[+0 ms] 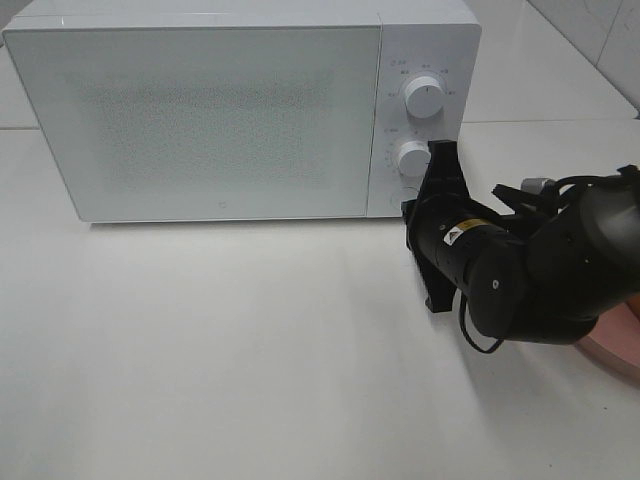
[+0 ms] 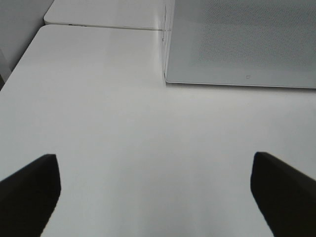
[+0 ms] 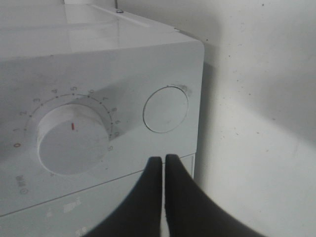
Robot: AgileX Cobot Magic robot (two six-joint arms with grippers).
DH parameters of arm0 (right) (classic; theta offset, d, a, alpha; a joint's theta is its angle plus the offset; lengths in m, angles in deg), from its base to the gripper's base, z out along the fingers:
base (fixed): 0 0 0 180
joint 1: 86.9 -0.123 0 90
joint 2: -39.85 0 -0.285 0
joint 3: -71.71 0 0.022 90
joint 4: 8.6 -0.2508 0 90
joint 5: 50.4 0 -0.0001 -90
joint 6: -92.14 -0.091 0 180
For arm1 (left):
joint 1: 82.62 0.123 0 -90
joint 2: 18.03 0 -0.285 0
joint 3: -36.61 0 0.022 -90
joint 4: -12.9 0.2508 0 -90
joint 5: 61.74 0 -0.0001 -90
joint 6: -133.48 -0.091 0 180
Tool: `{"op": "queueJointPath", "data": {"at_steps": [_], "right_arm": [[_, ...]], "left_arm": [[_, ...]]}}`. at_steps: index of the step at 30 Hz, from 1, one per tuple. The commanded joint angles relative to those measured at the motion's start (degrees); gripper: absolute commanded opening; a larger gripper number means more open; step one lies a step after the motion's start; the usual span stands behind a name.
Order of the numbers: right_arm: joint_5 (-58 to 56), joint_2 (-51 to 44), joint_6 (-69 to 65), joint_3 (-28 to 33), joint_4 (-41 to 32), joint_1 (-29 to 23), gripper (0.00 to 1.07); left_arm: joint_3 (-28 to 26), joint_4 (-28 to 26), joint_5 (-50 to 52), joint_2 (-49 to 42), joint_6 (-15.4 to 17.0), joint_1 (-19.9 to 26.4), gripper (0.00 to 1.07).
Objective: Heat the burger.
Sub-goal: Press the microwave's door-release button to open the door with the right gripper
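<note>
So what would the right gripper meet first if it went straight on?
The right gripper, fingers shut, would meet the microwave's control panel, probably at or just beside the round button; exact depth is unclear.

we see a kitchen corner staged in a robot lab: a white microwave [image 1: 200,120] on a plain white table [image 1: 250,350], pale wall tiles [image 1: 600,35], a black robot arm [image 1: 540,270].

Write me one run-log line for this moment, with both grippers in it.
microwave: door closed | right gripper: shut, tips near round button | left gripper: open, over table | burger: partly in view
</note>
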Motion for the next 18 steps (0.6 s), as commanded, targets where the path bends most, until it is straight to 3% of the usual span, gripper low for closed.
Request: {"op": "queueJointPath", "data": {"at_steps": [1, 18], "right_arm": [[-0.2, 1.8, -0.5, -2.4, 0.6, 0.3, 0.0], [-0.9, 6.3, -0.2, -8.0, 0.3, 2.5, 0.0]], "left_arm": [[0.1, -0.1, 0.2, -1.2, 0.0, 0.1, 1.0], [0.1, -0.1, 0.2, -1.2, 0.0, 0.1, 1.0]]}}
